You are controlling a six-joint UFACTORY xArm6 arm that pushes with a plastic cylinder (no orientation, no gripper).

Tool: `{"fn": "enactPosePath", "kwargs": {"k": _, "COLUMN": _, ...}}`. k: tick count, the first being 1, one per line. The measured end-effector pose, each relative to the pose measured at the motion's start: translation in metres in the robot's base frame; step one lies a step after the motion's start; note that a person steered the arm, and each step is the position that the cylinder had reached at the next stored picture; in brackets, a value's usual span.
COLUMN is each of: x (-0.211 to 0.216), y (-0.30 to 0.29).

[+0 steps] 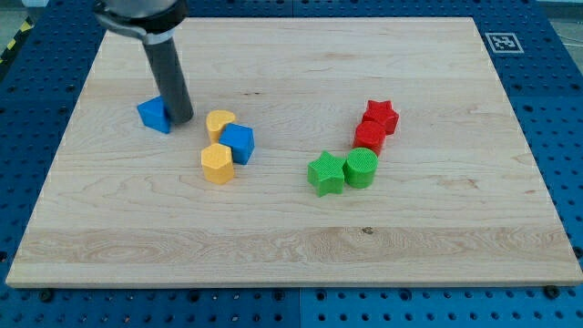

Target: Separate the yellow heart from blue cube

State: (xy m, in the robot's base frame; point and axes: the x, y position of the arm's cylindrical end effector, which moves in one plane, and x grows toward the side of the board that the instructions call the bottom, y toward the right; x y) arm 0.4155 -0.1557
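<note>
The yellow heart [219, 122] sits left of the board's middle, touching the upper left side of the blue cube [238, 143]. A yellow hexagon block [217, 163] touches the blue cube's lower left side. My tip [180, 118] is at the lower end of the dark rod, to the left of the yellow heart with a small gap between them. It stands right beside a blue triangular block [154, 114], on that block's right side.
A red star [380, 116] and a red round block [369, 138] sit right of middle. Below them are a green round block [361, 168] and a green star [326, 173]. The wooden board [291, 237] lies on a blue perforated table.
</note>
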Motion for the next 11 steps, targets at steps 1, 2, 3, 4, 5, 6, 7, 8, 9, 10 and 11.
{"fn": "enactPosePath", "kwargs": {"k": 1, "x": 0.018, "y": -0.003}}
{"fn": "enactPosePath", "kwargs": {"k": 2, "x": 0.018, "y": -0.003}}
{"fn": "enactPosePath", "kwargs": {"k": 3, "x": 0.018, "y": 0.014}}
{"fn": "enactPosePath", "kwargs": {"k": 4, "x": 0.018, "y": 0.030}}
{"fn": "enactPosePath", "kwargs": {"k": 5, "x": 0.022, "y": 0.038}}
{"fn": "enactPosePath", "kwargs": {"k": 6, "x": 0.024, "y": 0.050}}
{"fn": "enactPosePath", "kwargs": {"k": 7, "x": 0.024, "y": 0.065}}
{"fn": "enactPosePath", "kwargs": {"k": 8, "x": 0.024, "y": 0.078}}
{"fn": "enactPosePath", "kwargs": {"k": 9, "x": 0.024, "y": 0.088}}
{"fn": "enactPosePath", "kwargs": {"k": 10, "x": 0.024, "y": 0.088}}
{"fn": "enactPosePath", "kwargs": {"k": 11, "x": 0.023, "y": 0.083}}
